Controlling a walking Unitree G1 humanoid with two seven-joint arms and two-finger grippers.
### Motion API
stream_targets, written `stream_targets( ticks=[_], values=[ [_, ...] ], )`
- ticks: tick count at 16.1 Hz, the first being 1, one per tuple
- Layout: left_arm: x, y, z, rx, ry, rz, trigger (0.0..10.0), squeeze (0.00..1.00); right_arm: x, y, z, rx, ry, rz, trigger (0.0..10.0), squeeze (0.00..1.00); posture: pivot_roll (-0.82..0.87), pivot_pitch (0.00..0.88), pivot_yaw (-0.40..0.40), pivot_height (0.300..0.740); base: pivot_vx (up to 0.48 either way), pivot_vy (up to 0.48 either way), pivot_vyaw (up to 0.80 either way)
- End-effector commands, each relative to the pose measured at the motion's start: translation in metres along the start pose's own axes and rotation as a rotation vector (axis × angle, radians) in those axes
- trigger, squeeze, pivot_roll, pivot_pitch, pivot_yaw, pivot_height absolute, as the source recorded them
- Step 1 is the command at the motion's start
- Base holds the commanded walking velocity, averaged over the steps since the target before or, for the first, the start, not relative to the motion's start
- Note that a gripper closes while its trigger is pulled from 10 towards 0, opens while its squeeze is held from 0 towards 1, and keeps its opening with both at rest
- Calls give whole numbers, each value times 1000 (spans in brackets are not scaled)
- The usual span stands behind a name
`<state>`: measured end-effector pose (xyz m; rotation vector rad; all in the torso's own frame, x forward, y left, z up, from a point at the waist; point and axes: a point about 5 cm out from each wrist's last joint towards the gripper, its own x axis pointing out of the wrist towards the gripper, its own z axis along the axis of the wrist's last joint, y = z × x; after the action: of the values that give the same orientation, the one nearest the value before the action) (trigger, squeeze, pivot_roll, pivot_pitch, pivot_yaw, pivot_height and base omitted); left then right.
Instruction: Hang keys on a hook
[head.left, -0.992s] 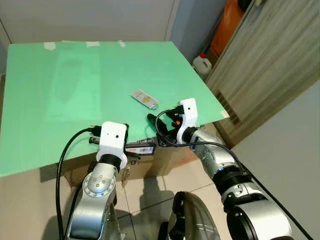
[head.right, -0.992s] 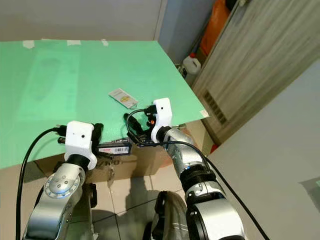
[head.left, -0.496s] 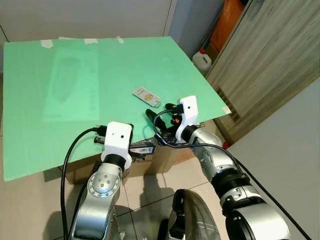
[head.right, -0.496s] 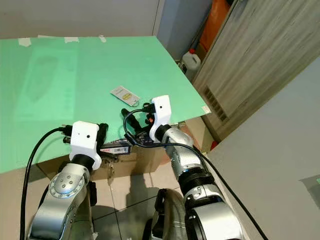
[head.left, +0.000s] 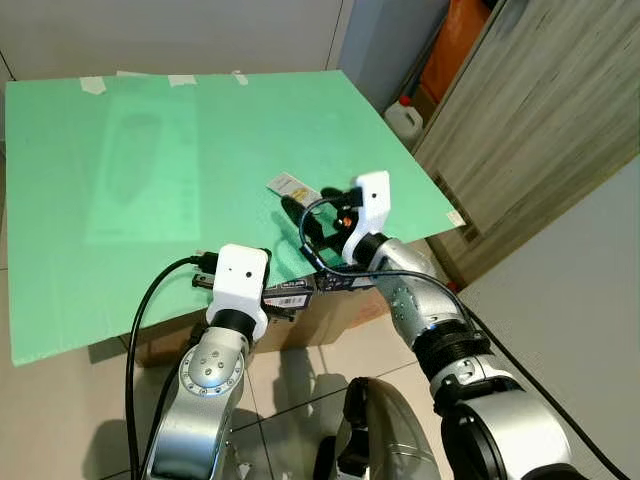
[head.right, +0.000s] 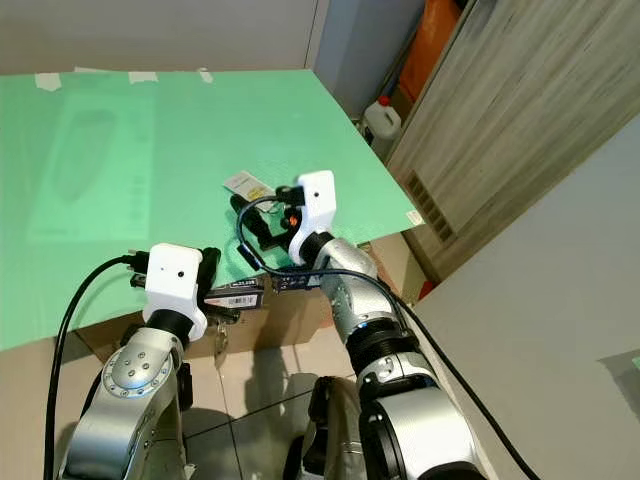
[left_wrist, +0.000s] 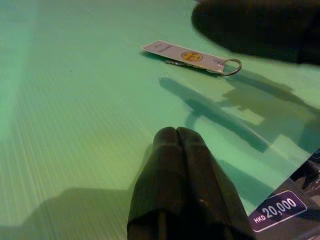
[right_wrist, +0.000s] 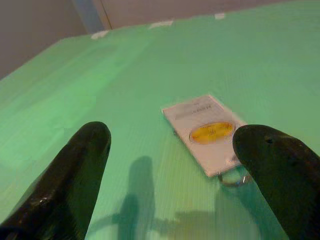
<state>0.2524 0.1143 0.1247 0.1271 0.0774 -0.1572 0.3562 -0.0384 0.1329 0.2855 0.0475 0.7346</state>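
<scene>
White label reading "HKD 20,000" (left_wrist: 273, 211) showing on a dark purple sticker at the counter's edge, print on the white key tag (right_wrist: 205, 132) staying too small to read

- A room in a home, judging by the tiled floor (head.left: 60, 420) and plain pale walls (head.left: 180, 35).
- A wood-grain cabinet (head.left: 540, 120) stands at the right.
- Far right, a white plastic jug (head.left: 404, 123) sits on the floor in a corner.
- A green board (head.left: 150, 170) taped over cardboard serves as a makeshift table.

White key tag (right_wrist: 205, 132) with ring, flat on green tabletop (head.left: 150, 150).
</scene>
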Motion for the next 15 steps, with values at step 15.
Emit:
stream_targets(
  ticks=[15],
  values=[
    [-4,-3,-9,-12,57,-21,10000,0,-10,-6,-25,-18,88,-25,10000,0,287,170,-232,602,0,0,0]
  ],
)
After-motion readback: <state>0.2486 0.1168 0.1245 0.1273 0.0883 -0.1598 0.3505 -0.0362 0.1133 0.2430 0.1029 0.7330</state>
